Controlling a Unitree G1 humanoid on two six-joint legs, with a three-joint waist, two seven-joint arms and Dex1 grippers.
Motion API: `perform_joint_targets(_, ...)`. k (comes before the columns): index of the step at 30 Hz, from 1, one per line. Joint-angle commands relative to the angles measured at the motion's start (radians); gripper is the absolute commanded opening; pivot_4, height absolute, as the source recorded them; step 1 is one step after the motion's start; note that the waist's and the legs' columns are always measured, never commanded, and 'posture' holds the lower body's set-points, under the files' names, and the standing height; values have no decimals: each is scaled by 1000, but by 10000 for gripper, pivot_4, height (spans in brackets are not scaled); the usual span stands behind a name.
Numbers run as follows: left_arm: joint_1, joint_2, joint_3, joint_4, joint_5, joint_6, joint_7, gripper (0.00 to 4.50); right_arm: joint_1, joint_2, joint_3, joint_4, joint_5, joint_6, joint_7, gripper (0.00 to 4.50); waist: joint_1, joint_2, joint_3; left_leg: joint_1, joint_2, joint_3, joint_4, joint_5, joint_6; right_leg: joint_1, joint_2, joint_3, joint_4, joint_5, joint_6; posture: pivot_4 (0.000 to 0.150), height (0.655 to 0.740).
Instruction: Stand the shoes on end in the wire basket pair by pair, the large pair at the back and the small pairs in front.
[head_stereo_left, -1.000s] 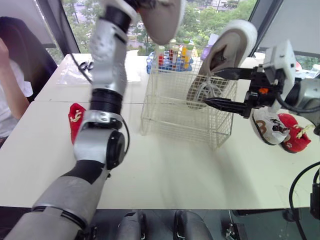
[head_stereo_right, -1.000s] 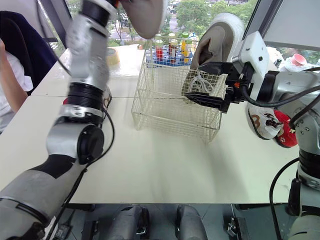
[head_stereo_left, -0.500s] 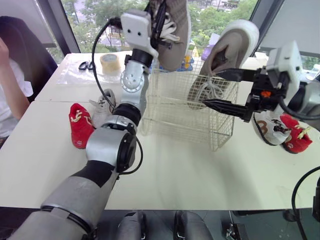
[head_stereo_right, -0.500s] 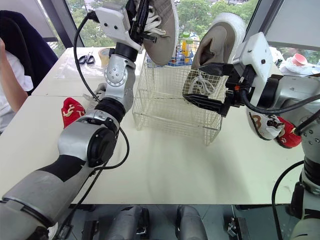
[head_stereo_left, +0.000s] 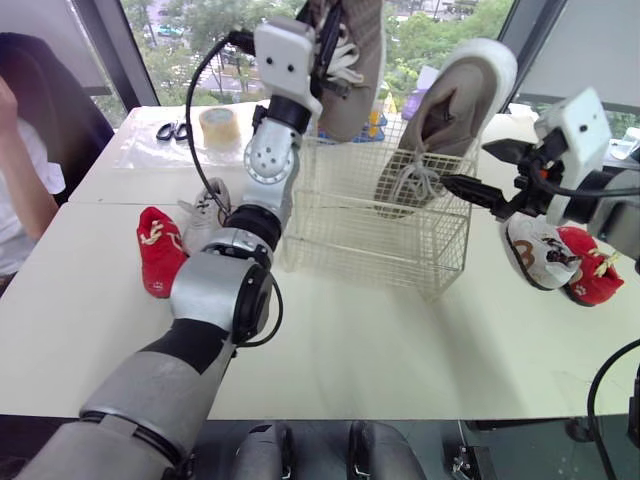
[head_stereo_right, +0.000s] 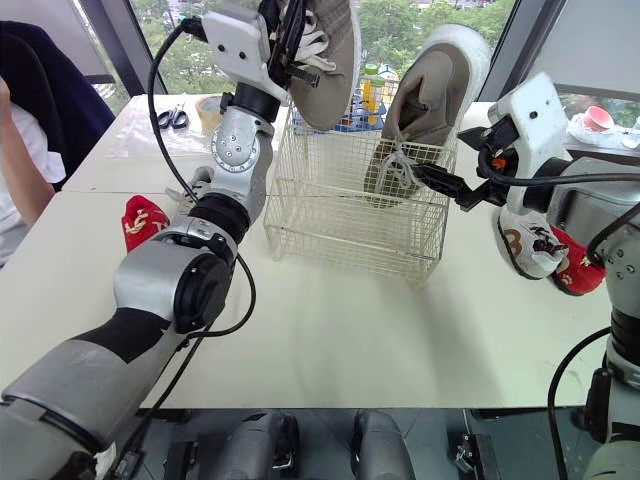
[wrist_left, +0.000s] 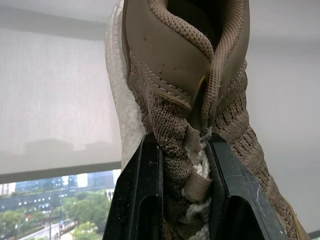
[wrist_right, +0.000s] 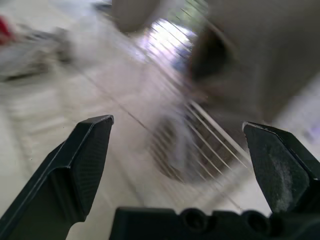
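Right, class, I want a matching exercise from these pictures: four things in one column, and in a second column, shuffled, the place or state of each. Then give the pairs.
Column one
1. left gripper
2. right gripper
3. wire basket
4. scissors

Column two
a. fingers open, holding nothing, beside the basket
b. shut on the tan shoe in the air, above the basket
c. holds the second tan shoe, toe down
d. lying by the tape roll

Pairs: 1-b, 2-a, 3-c, 4-d
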Motion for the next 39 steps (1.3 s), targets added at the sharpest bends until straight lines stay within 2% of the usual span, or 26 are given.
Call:
perform_joint_targets(1,-69,25,25,-37,-23,-50,-7,4456,2,16,-25,-3,-25,30,-58,45000,-2,0,0,0,0,0,0,0,0,0,0,0,0,0,0,1500,7400)
perform_joint_targets(11,-92,30,30,-33,-7,-65,9,4456,-34,157,55,103,-142,76,-208,45000,0,0,0,0,0,1,1,0,1,1,0,0,0,0,0,1500,7400)
perform_joint_targets(14,-95,33,31,-36,-8,-69,10,4456,-49,181,59,104,-150,95,-217,36211,0,0,0,0,0,1,1,0,0,0,0,0,0,0,0,1500,7400)
perform_joint_targets(19,-96,41,30,-37,-3,-70,20,4456,-77,206,59,97,-147,121,-210,10287,-1,0,0,0,0,1,0,0,1,0,0,0,0,0,0,1500,7400)
perform_joint_targets(21,-95,43,27,-36,2,-70,29,4456,-86,210,63,90,-143,132,-199,1791,-1,1,0,-1,0,1,0,0,1,0,0,0,-1,0,0,1500,7400)
perform_joint_targets(22,-95,43,25,-36,5,-70,34,4456,-91,211,66,85,-140,140,-192,281,-1,1,0,-1,0,1,0,-1,1,0,0,0,-1,0,0,1500,7400)
perform_joint_targets(32,-42,-1,18,-71,-8,-96,36,4456,-119,242,86,20,-168,246,-254,281,-3,1,0,0,0,1,0,-1,1,0,0,0,0,0,1,1500,7400)
perform_joint_targets(39,74,-25,-6,-158,16,-107,107,4456,-117,390,58,-107,-191,420,-369,281,-20,4,-2,0,1,1,0,-1,1,-1,1,1,1,0,1,1500,7400)
